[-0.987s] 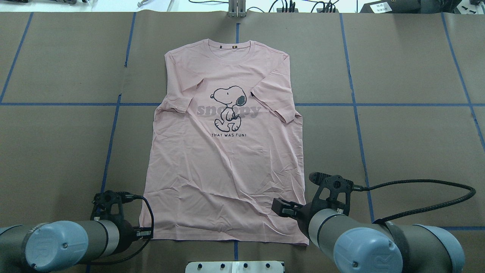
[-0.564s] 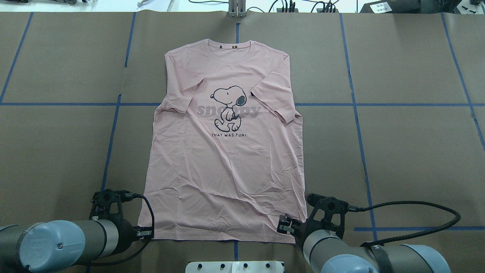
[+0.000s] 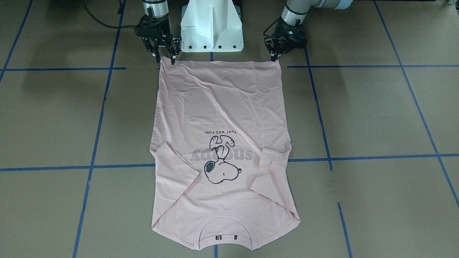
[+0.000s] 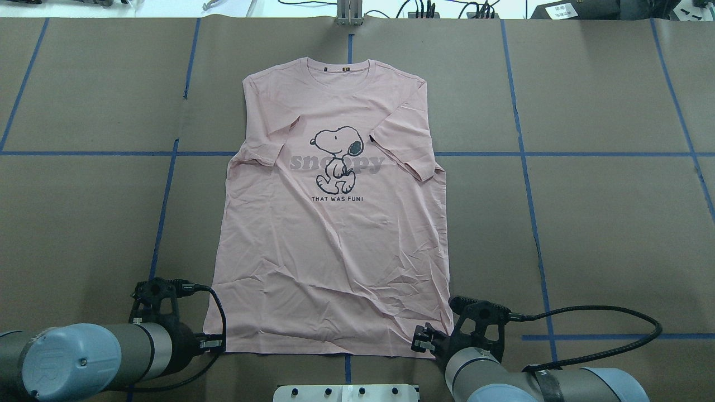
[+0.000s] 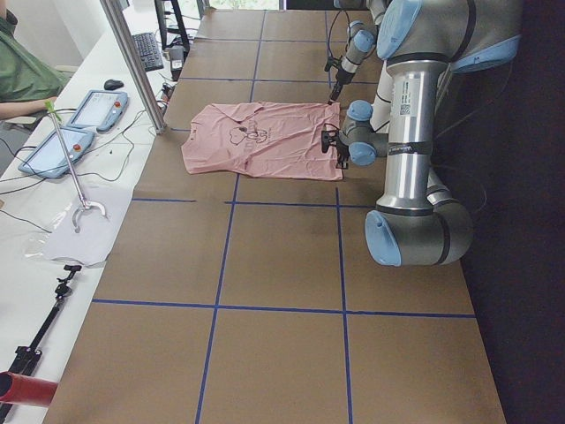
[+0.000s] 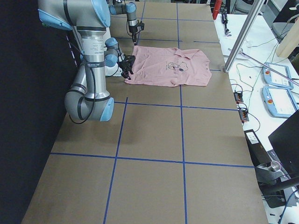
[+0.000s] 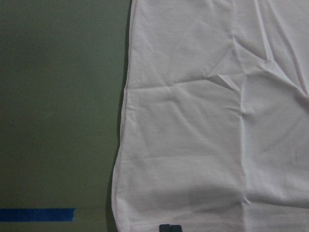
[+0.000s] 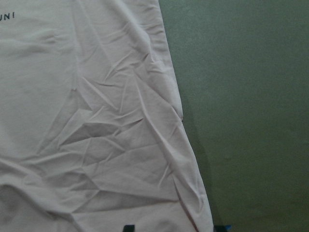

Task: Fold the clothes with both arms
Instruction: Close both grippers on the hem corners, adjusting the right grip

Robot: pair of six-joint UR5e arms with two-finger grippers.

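Note:
The pale pink T-shirt (image 4: 335,251) lies flat on the brown table, dog print up, collar far from me, both sleeves folded inward. It also shows in the front view (image 3: 222,104). My left gripper (image 4: 215,344) is at the hem's left corner. In the left wrist view its pads (image 7: 170,227) are pressed together on the hem. My right gripper (image 4: 425,340) is at the hem's right corner. In the right wrist view its fingertips (image 8: 128,227) stand wide apart, straddling the corner of the shirt (image 8: 96,121).
The white pedestal (image 3: 211,25) stands between my arms at the near table edge. Blue tape lines (image 4: 586,153) cross the brown cover. A metal post (image 4: 349,14) stands at the far edge. Tablets (image 5: 97,106) lie on the operators' side table.
My right gripper has drawn back toward me along the shirt's right side to the hem corner. My left gripper has barely moved. The shirt lies as before.

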